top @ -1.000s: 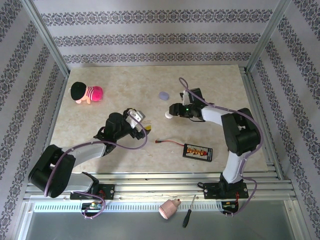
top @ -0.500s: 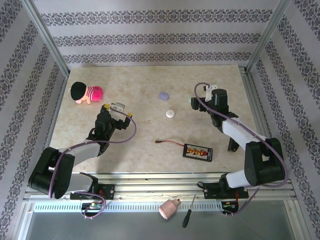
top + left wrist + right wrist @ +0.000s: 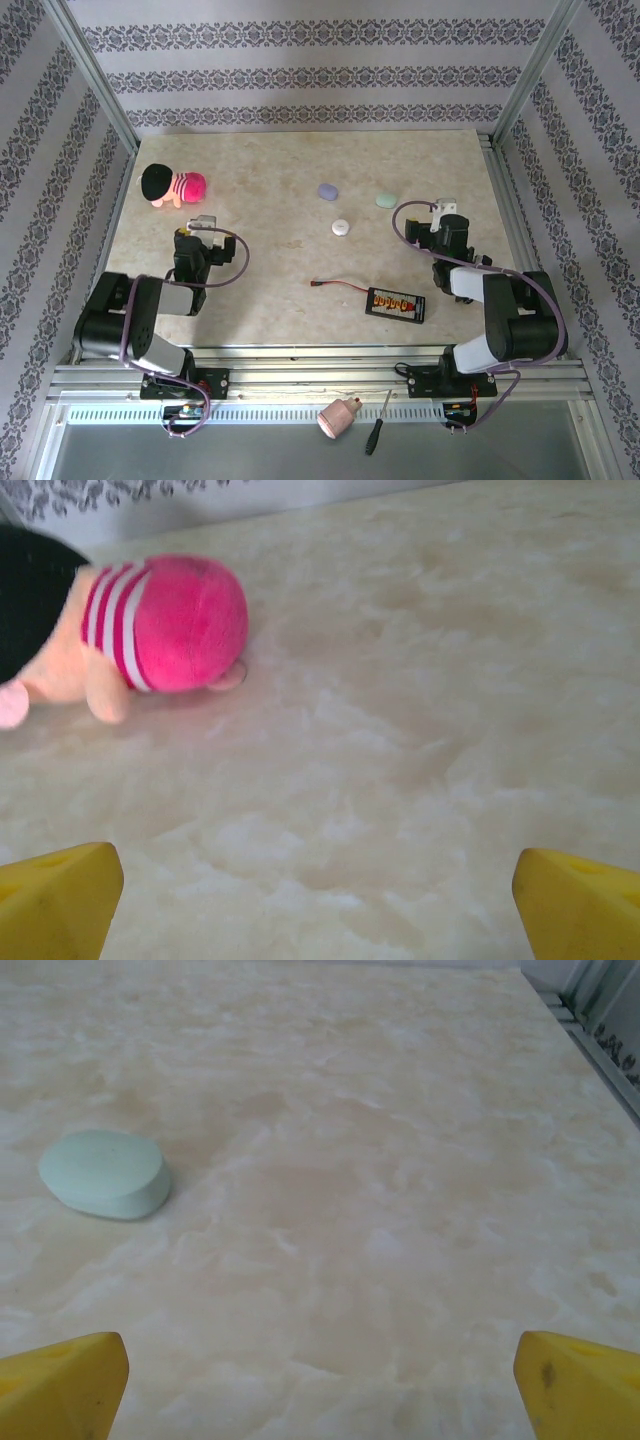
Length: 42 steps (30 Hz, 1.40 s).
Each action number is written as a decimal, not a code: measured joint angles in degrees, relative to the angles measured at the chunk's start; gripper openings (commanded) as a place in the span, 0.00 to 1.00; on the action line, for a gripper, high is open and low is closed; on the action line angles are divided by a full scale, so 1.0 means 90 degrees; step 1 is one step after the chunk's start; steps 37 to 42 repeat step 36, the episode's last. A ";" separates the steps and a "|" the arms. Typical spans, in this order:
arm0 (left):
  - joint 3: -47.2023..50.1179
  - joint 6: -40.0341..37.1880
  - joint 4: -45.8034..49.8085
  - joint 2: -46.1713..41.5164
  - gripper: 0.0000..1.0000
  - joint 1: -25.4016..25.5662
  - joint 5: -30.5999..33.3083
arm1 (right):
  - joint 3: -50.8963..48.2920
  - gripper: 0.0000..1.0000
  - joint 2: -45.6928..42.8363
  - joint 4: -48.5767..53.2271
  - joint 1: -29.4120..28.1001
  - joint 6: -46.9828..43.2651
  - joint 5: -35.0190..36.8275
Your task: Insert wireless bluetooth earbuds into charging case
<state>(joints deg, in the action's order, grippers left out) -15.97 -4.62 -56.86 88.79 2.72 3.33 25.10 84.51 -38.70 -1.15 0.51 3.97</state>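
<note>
Reads as end of job: lavender case (image 3: pixel 328 190), pale green case (image 3: pixel 386 200) and white case (image 3: pixel 342 227) flat on the table (image 3: pixel 260 160), lids down, spread mid-table, none touching. Judging the earbuds seated inside, hidden by the shut lids, so cannot confirm. Spacing makes sense: room around each case for fingers to come in from any side without nudging a neighbour. Both arms folded low near own bases, well apart from all three cases, probably to leave the work area unobstructed. Left gripper (image 3: pixel 320 920): jaws spread fully, yellow fingertips (image 3: pixel 55 900) out at the bottom corners of the wrist view, nothing between them, touching nothing, aimed across bare marble toward the pink striped plush toy (image 3: pixel 150 630), well short of it. Right gripper (image 3: pixel 320 1400): same story, fingertips (image 3: pixel 60 1380) wide at the frame corners, empty, no contact, pale green case ahead and to the left with clear table between. Clutter to ignore: battery pack (image 3: pixel 396 303) with its lead near the right arm, drill chuck (image 3: pixel 338 417) and screwdriver (image 3: pixel 376 424) down in the front tray, off the table. Nothing held anywhere, so no drop risk; only open question is what sits under those lids
</note>
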 measured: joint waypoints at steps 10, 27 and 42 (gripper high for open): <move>-0.0561 0.0408 0.0015 0.0289 0.99 -0.0233 -0.0177 | -0.0158 0.98 0.0172 -0.0831 0.0117 0.0092 -0.0372; -0.0617 0.0454 0.0141 0.0289 0.99 -0.0233 -0.0204 | -0.0182 0.99 0.0172 -0.0928 0.0117 0.0092 -0.0381; -0.0619 0.0454 0.0231 0.0289 0.99 -0.0233 -0.0250 | -0.0185 0.98 0.0172 -0.0928 0.0117 0.0092 -0.0381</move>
